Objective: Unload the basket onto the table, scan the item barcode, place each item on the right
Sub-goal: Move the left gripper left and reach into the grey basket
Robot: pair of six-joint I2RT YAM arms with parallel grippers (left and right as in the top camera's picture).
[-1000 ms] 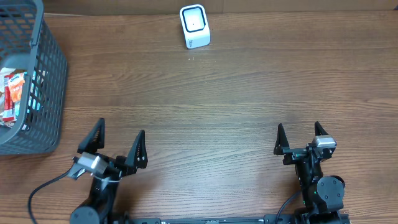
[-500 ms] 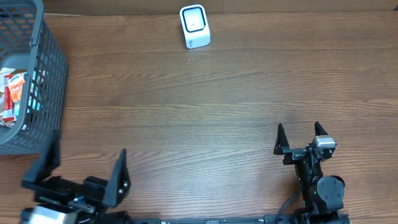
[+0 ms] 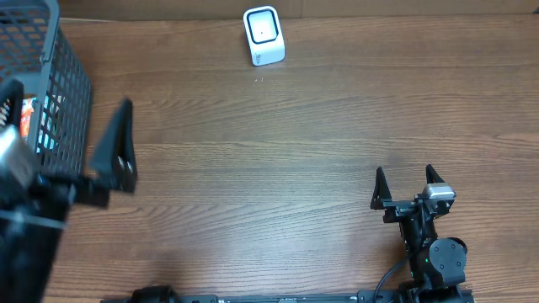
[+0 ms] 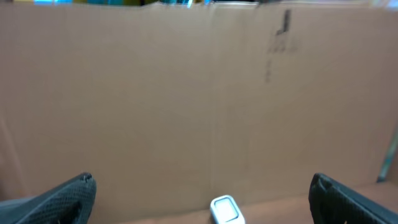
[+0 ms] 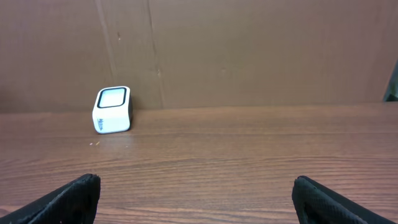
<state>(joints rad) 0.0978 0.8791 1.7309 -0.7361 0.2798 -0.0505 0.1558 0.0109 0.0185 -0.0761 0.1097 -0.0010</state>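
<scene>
Left gripper [image 4: 201,183] risen beside basket [image 3: 72,93] — jaws wide, empty | right gripper [image 3: 404,172] unmoved — wide, empty

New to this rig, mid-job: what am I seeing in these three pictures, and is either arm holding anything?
These are two robot arms at a brown wooden table. One picture looks straight down from above. The other two come from a camera on each wrist, the tool's dark fingers showing in the bottom corners. The left tool looms large and blurred in the overhead view, beside the grey plastic mesh basket, which holds coloured packets. The right tool is near the table's front edge. The small white box-shaped scanner stands at the far edge, before a brown cardboard wall. Both tools are open and empty.
</scene>
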